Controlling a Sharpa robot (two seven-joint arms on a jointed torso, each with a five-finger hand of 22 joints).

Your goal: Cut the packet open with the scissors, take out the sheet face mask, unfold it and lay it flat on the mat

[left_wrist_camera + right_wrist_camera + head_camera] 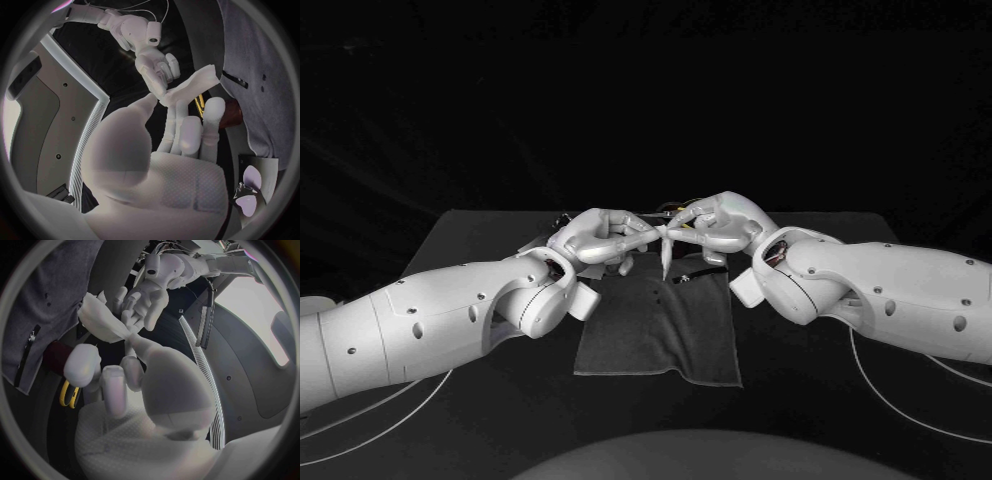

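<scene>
Left hand (603,238): thumb and finger part open at one end of sheet face mask (190,85), other fingers loosely extended. Right hand (715,225): pinching opposite end, fingertips almost meeting left hand's. Mask: white, in compact folded wad, held in air by right hand. Directly below hands: dark grey mat (661,335), flat on black table (473,235). Just past right hand's fingers: yellow scissors handles (65,392); blades not discernible.

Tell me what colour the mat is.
The mat is plain dark grey with no pattern; it shows best in the head view.
</scene>
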